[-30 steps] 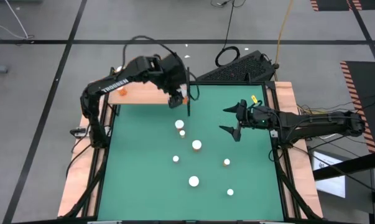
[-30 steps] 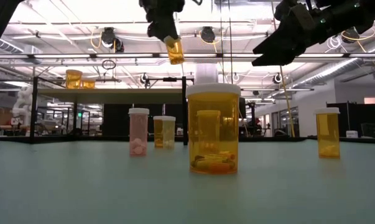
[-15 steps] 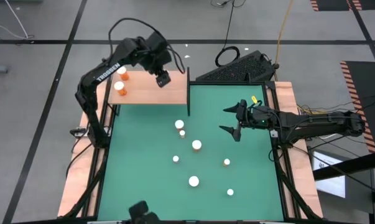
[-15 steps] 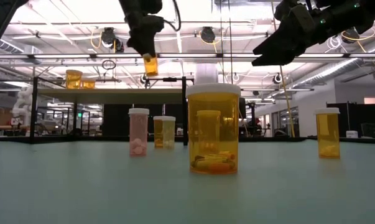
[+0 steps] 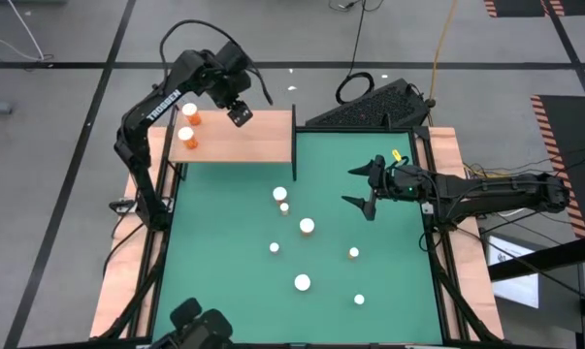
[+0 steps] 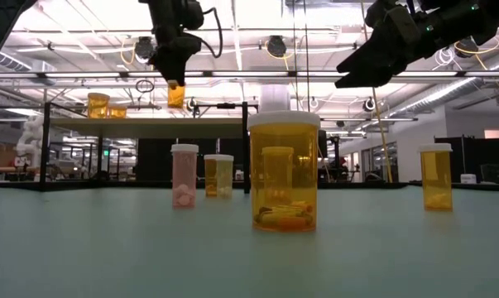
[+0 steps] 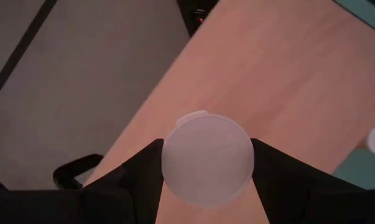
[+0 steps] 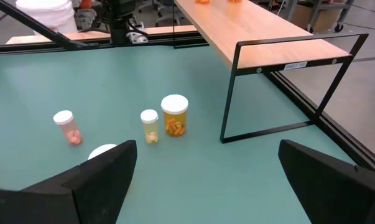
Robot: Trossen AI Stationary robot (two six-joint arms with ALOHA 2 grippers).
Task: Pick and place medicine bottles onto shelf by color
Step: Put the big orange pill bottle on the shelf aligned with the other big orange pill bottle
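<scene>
Above the shelf (image 5: 239, 145), near its far edge, the left gripper (image 5: 239, 114) hangs with its fingers clamped on an orange bottle (image 6: 175, 95); the left wrist view looks straight down on that bottle's white cap (image 7: 207, 158), pinched between the two dark fingers (image 7: 137, 171), with the pale board of the shelf beneath it. The low view shows the held bottle well clear of the shelf surface, not touching it. On the shelf, at the end away from the green mat (image 5: 224, 252), stand two orange bottles (image 5: 187, 126), one just beside the other. The shelf's thin black post (image 5: 294, 143) marks the corner nearest the mat's middle. Off the shelf, seven white-capped bottles stand upright and scattered over the mat: a larger one (image 5: 280, 194) closest to the shelf with a small one (image 5: 284, 207) just beside it, another larger one (image 5: 307, 226) a little further out, then small ones (image 5: 274, 247) and (image 5: 353, 252), a larger one (image 5: 302, 283) and a small one (image 5: 359, 300) farthest from the shelf. The right gripper (image 5: 360, 187) waits over the mat, well apart from the shelf, fingers spread wide and holding nothing; its wrist view shows several of the bottles and the shelf's black frame beyond them.
</scene>
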